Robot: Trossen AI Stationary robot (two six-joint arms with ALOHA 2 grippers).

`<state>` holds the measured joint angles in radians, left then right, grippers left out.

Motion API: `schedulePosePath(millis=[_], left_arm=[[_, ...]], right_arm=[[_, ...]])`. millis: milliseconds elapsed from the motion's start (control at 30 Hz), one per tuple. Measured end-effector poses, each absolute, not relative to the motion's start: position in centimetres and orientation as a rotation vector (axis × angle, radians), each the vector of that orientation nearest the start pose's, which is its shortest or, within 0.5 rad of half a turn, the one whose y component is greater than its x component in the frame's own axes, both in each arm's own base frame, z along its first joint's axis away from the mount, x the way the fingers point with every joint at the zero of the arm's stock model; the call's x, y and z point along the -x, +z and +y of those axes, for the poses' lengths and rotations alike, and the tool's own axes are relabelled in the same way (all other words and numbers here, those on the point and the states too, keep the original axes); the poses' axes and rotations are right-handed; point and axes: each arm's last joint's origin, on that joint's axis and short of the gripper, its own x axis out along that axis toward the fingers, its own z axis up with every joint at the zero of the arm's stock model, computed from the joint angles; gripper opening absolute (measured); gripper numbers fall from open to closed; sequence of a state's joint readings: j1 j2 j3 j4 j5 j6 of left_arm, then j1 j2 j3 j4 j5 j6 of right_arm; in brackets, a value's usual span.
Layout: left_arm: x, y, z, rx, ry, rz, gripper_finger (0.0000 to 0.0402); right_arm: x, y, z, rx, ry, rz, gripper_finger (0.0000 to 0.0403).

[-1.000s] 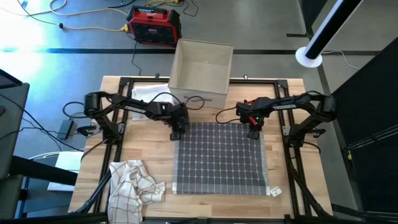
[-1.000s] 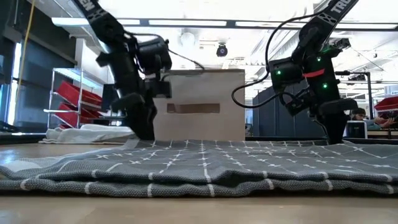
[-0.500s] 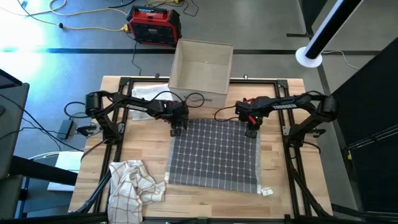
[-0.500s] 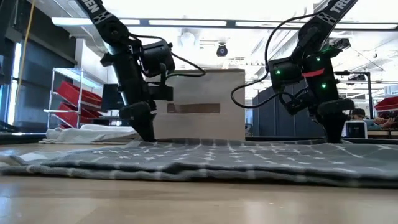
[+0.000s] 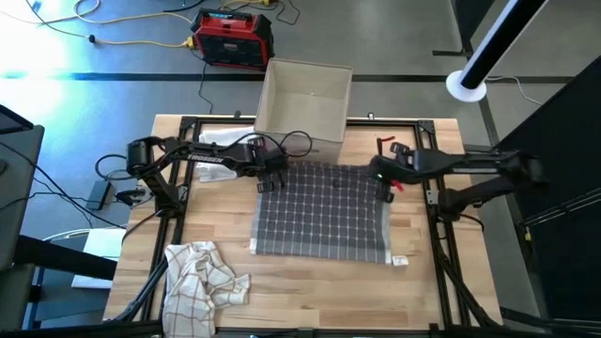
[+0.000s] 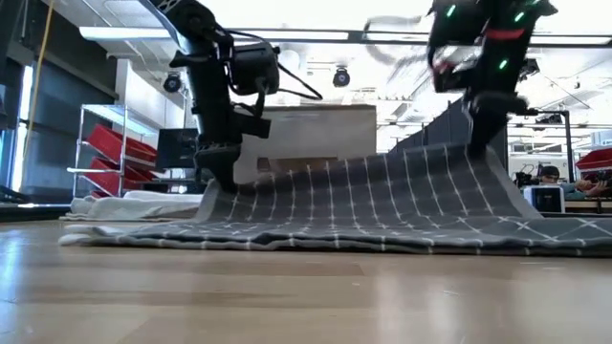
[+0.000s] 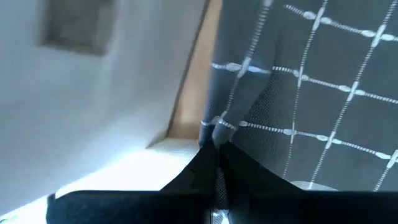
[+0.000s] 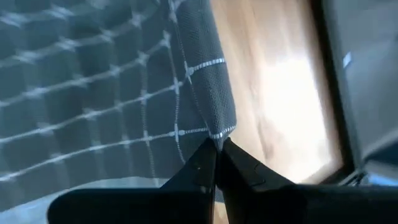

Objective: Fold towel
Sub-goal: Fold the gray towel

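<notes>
A grey towel [image 5: 324,214] with a white grid lies in the middle of the table. Its far edge is raised and its near part [image 6: 316,239] rests flat on the wood. My left gripper [image 5: 267,184] is shut on the towel's far left corner, low above the table. My right gripper [image 5: 386,193] is shut on the far right corner and stands higher [image 6: 475,145], so the raised edge slopes up toward the right. My left gripper pinches the towel's far left corner [image 7: 214,127] between its two fingers, coming from above and pointing down. The corner is lifted a little off the table, and the cloth runs down from it to the part lying flat. My right gripper pinches the towel's far right corner [image 8: 221,132] between its two fingers, pointing down from above. The corner is held well clear of the table. The cloth hangs from it in a slope down to the table.
A cardboard box [image 5: 305,99] stands at the table's far edge just behind the grippers. A white cloth [image 5: 218,141] lies at the far left. A crumpled checked cloth [image 5: 202,277] lies at the near left corner. Bare wood shows near the front edge.
Both grippers have risen and gone toward the table's far edge, staying shut on the far corners, the right one higher. The towel's far edge has lifted off the table. The rest has slid toward the far edge and stays flat.
</notes>
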<state>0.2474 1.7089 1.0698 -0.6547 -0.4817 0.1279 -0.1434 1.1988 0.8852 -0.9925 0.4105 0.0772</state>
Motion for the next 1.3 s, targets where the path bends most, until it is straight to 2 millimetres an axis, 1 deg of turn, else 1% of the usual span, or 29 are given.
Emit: schedulePosePath(millis=[100, 167, 233, 400, 567, 700, 900, 1100, 1300], left_arm=[[-29.6, 17.9, 8.0, -0.180, 0.535, 1.379, 0.0002], [-29.3, 18.2, 7.2, -0.091, 0.482, 1.384, 0.0002], [-29.2, 18.5, 6.1, -0.046, 0.421, 1.371, 0.0002], [-29.3, 19.6, 3.1, -0.017, 0.262, 1.323, 0.0002], [-29.2, 20.0, 1.0, 0.097, 0.102, 1.314, 0.0002], [-29.1, 19.9, -0.6, 0.118, -0.049, 1.333, 0.0002], [-28.9, 19.9, -2.1, 0.101, -0.210, 1.346, 0.0002], [-29.0, 20.0, -2.8, 0.170, -0.287, 1.334, 0.0002], [-29.3, 20.1, -3.1, 0.193, -0.299, 1.307, 0.0002]], right_arm=[[-18.9, 25.3, -2.2, 0.092, -0.487, 1.186, 0.0000], [-18.6, 25.7, -0.9, 0.028, -0.439, 1.149, 0.0000], [-18.4, 25.8, 0.3, -0.022, -0.391, 1.131, 0.0000], [-18.2, 25.6, 3.5, -0.085, -0.287, 1.137, 0.0000], [-18.4, 25.0, 5.8, -0.115, -0.205, 1.170, 0.0000], [-18.9, 24.3, 7.2, -0.165, -0.107, 1.215, 0.0000], [-19.3, 22.9, 9.1, -0.277, 0.053, 1.381, 0.0000], [-19.6, 21.5, 10.6, -0.352, 0.173, 1.516, 0.0000], [-19.8, 20.8, 10.9, -0.328, 0.187, 1.560, 0.0000]])
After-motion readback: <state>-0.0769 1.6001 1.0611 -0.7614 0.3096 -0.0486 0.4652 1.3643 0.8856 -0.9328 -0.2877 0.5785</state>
